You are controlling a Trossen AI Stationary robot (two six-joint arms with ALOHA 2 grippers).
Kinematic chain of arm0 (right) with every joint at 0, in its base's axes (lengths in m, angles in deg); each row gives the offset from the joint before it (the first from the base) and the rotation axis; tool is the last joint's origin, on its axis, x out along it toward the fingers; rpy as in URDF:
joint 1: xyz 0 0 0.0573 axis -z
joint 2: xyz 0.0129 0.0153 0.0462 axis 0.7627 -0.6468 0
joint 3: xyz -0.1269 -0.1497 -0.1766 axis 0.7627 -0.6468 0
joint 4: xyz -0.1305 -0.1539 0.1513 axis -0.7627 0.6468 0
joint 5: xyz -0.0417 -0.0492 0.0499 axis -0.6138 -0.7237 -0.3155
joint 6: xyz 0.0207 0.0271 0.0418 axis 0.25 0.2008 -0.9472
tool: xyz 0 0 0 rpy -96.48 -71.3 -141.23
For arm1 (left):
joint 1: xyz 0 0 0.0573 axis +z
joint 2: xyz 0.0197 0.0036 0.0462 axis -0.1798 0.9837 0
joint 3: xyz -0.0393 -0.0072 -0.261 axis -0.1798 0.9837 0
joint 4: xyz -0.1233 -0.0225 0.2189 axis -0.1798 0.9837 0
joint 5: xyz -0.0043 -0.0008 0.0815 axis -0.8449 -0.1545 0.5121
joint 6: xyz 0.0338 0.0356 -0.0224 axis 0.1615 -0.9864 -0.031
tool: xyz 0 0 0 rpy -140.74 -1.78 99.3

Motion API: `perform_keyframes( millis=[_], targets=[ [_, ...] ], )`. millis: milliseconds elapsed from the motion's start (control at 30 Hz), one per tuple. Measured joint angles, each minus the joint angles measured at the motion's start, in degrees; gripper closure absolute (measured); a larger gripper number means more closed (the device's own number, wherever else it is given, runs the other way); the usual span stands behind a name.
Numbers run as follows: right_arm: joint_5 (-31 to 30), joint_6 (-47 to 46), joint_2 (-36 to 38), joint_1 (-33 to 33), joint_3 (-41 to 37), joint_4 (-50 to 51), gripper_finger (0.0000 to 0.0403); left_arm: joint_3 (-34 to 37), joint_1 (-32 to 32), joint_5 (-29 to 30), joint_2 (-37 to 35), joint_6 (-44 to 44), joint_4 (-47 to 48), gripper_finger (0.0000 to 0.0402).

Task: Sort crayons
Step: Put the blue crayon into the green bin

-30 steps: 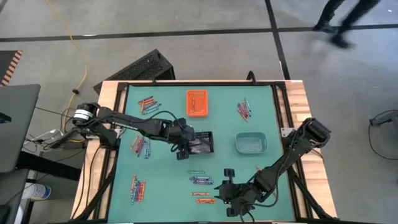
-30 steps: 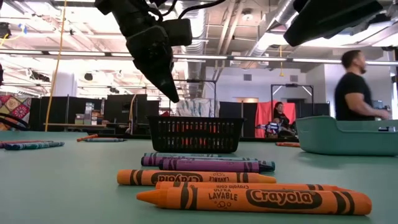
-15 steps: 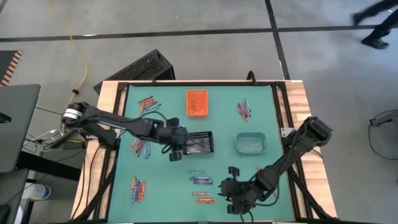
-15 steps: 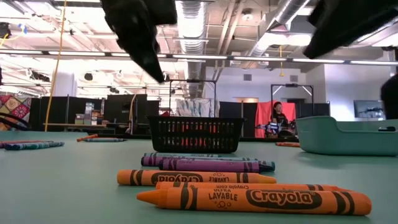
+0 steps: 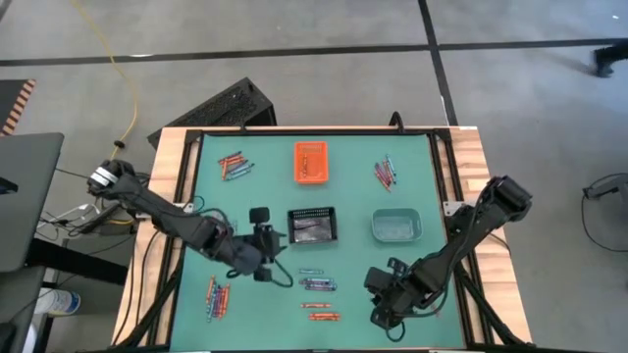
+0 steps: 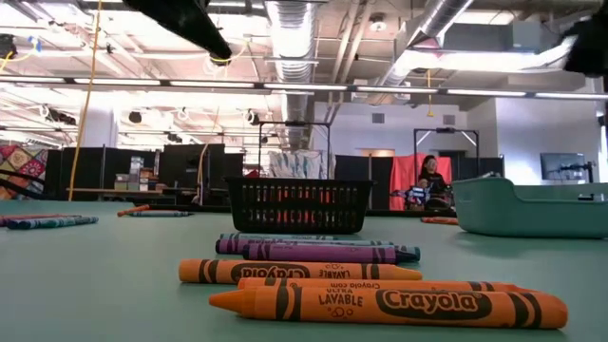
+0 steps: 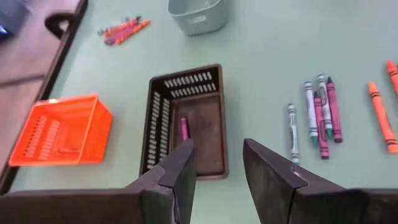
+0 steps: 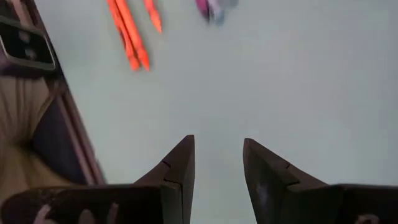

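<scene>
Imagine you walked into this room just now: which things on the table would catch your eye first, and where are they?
Three small bins sit mid-table: an orange bin at the far edge, a black mesh bin in the centre holding one purple crayon, and a teal bin to the right. Loose crayons lie in clusters around them. The left end effector, open and empty, hovers beside the mesh bin.

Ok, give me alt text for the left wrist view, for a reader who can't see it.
The open left gripper hangs empty above a black mesh bin holding one purple crayon. An orange bin sits beside it, a teal bin beyond, and loose crayons lie on the green table.
</scene>
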Motion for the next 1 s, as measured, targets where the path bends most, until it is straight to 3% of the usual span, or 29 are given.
perform_keyframes(
  millis=[300,533,733,867,1000],
  targets=[
    [10.4,-4.9,2.0,-1.6,0.0,5.1,0.0275,7.3,-4.7,4.3,-5.2,-2.3,-8.8,0.028],
    [10.4,-9.1,5.2,-3.3,0.0,11.3,0.0275,21.6,-4.9,3.0,-19.1,-5.2,-27.0,0.028],
    [10.4,-10.0,3.4,-4.6,0.0,18.5,0.0275,34.0,-4.9,-1.5,-28.2,-3.2,-43.2,0.028],
    [10.1,-10.1,1.2,-3.9,0.0,19.0,0.0275,38.5,-4.9,-2.8,-30.0,-2.1,-47.1,0.028],
    [11.1,-20.6,-1.3,-2.4,0.0,20.9,0.0275,39.6,-4.9,-2.9,-30.0,-0.9,-47.2,0.028]
  ],
)
